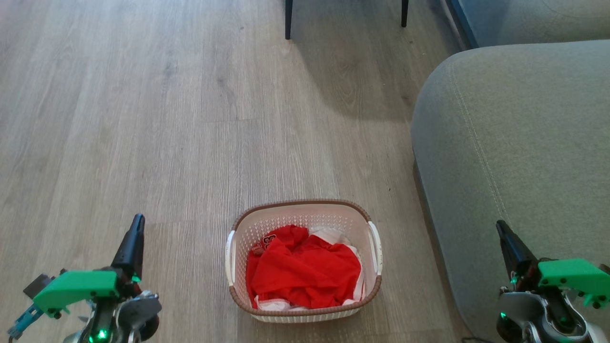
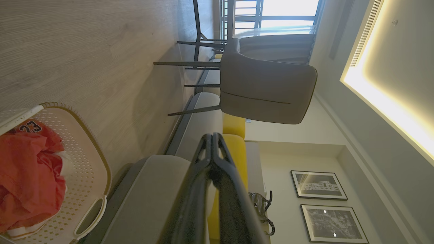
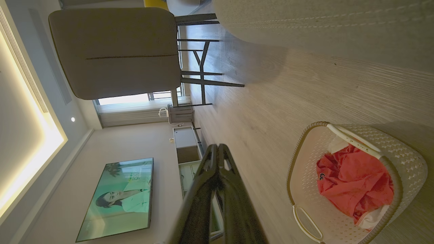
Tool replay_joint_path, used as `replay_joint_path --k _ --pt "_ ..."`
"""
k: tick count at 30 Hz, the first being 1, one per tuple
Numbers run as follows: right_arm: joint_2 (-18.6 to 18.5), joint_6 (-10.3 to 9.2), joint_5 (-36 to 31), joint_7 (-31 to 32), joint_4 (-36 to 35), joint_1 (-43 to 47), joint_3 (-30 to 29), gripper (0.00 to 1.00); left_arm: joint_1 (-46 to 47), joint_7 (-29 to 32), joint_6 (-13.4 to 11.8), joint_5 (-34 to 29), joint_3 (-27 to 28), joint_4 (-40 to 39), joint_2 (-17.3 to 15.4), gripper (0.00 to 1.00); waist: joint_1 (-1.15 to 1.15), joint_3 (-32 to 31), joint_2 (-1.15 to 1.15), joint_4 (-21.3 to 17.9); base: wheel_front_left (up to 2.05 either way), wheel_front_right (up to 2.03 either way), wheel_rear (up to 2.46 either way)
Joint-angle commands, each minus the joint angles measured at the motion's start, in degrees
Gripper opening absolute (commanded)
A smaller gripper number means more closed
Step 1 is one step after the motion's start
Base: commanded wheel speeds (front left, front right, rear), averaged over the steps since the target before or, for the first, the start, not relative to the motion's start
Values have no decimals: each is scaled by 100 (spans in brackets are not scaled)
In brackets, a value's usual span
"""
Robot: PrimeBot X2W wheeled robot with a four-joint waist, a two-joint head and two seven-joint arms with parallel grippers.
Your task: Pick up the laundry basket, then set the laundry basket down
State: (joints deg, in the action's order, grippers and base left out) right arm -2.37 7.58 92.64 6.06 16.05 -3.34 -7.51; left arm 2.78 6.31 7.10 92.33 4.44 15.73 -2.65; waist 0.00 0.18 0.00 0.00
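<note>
The laundry basket (image 1: pixel 305 212) stands on the wooden floor, low in the middle of the head view, cream-white with a brown rim and white side handles. Red and white clothes (image 1: pixel 305 271) fill it. My left gripper (image 1: pixel 137 221) is shut and empty, well to the basket's left. My right gripper (image 1: pixel 500 226) is shut and empty too, off to the basket's right, in front of the sofa. The basket (image 2: pixel 86 176) sits at the lower left of the left wrist view, beside that gripper (image 2: pixel 213 136). It (image 3: pixel 301 179) lies at the lower right of the right wrist view, beside my right gripper (image 3: pixel 217 147).
A grey sofa (image 1: pixel 514 143) runs close along the basket's right side. A chair's dark legs (image 1: pixel 288 21) stand on the floor at the far end. The wooden floor (image 1: pixel 143 119) stretches ahead and to the left.
</note>
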Motion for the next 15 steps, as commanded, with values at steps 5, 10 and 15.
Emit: replay_joint_path --k 5,10,15 --pt "-51 -9 -51 46 -202 -285 95 0 341 18 39 -16 208 -169 -22 0 0 0 0 0 0 0 0" --pt "-51 -9 -51 46 -202 -285 95 0 341 18 39 -16 208 -169 -22 0 0 0 0 0 0 0 0" --pt "-51 -9 -50 45 -202 -284 96 0 341 18 39 -16 208 -169 -22 0 0 0 0 0 0 0 0"
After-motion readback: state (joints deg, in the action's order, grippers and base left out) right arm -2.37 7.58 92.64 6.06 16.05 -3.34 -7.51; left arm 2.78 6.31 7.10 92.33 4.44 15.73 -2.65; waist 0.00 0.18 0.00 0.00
